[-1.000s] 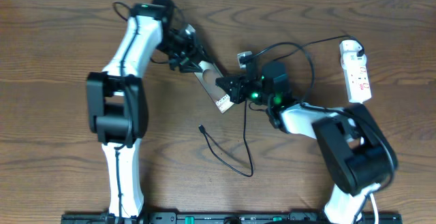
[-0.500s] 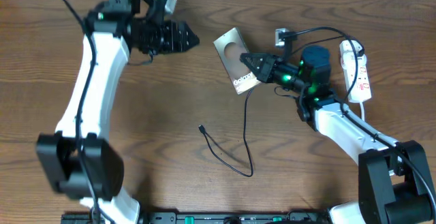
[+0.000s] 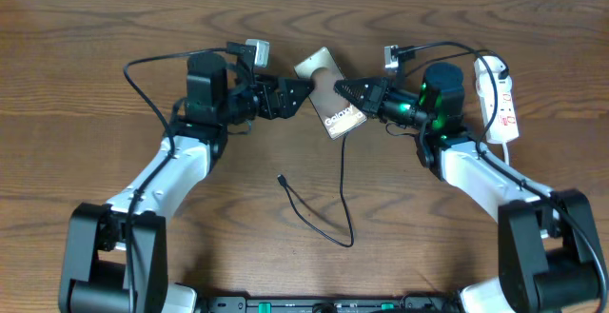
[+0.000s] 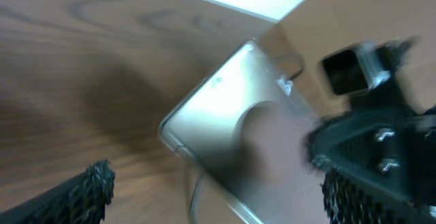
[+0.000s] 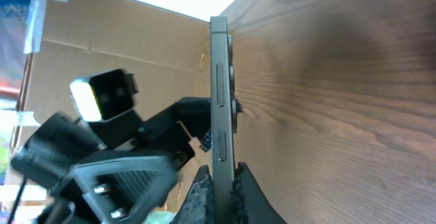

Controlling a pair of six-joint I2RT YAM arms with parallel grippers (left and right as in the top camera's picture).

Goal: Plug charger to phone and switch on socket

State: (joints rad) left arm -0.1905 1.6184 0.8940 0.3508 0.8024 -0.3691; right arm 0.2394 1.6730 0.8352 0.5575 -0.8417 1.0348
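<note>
The grey-brown phone (image 3: 326, 89) with white lettering is held up over the table's middle back, pinched at its right edge by my right gripper (image 3: 346, 91). In the right wrist view the phone (image 5: 221, 81) shows edge-on between the shut fingers of the right gripper (image 5: 221, 186). My left gripper (image 3: 303, 95) is at the phone's left edge, jaws wide open. In the left wrist view the phone (image 4: 218, 125) lies blurred ahead of the left gripper (image 4: 218, 197). The charger, a black cable (image 3: 343, 194), loops on the table with its connector (image 3: 282, 178) lying free. The white socket (image 3: 498, 99) lies at the far right.
A small wrist camera sits behind the right gripper. The socket's white lead (image 3: 481, 70) curls beside the right arm. Bare wood spreads along the front and left of the table (image 3: 76, 113).
My left arm rose and turned near the phone's left edge, and its jaws opened wide. The right gripper kept hold of the phone.
</note>
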